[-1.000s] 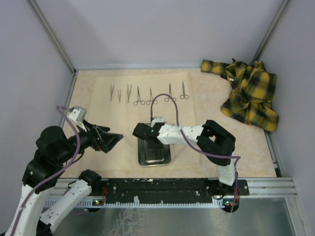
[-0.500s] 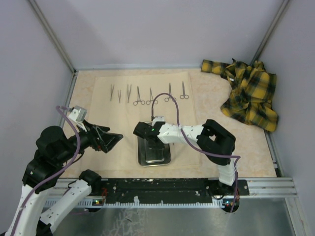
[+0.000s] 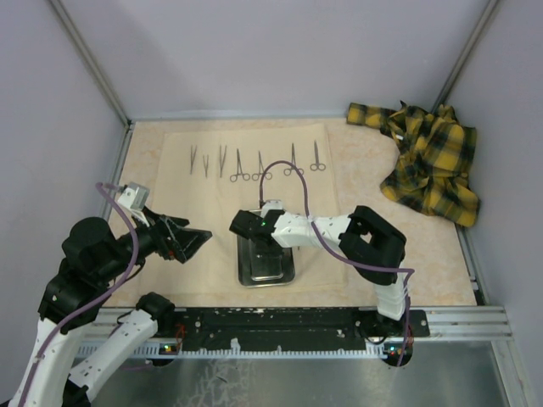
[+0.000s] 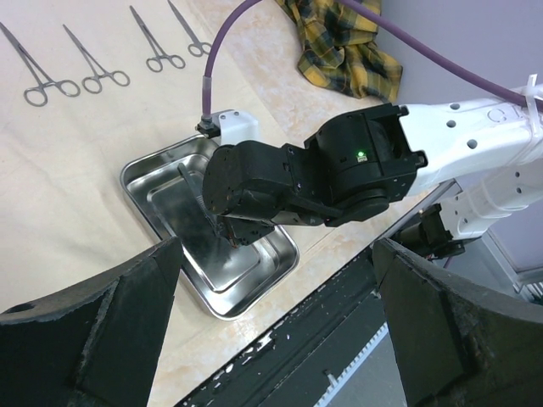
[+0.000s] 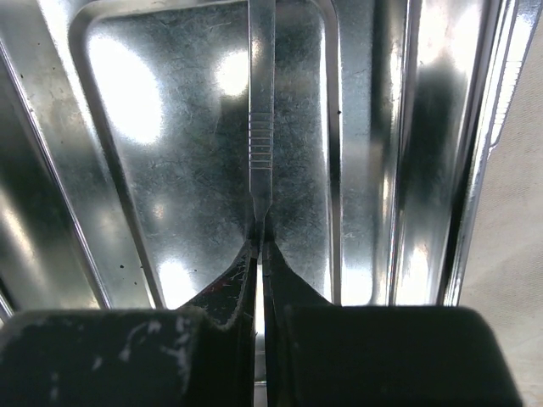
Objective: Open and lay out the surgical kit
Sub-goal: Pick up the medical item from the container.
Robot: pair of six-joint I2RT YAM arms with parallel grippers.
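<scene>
Your right gripper (image 5: 259, 244) has drawn its jaws together over the past second. They are now clenched on the near end of a thin steel instrument with a ribbed grip (image 5: 261, 127). The arm itself has barely shifted. The instrument runs lengthwise over the floor of the steel tray (image 3: 288, 276); whether it rests on that floor cannot be told. The tray sits on the near part of the beige cloth wrap (image 3: 182, 191), which lies spread flat on the table. Along the wrap's far edge, seven forceps and tweezers (image 3: 240, 165) lie in a row, well apart from the tray. Your left gripper (image 3: 193, 242) hangs left of the tray with its jaws spread wide, grasping nothing. A yellow-and-black plaid cloth (image 3: 428, 161) is bunched in the far right corner.
</scene>
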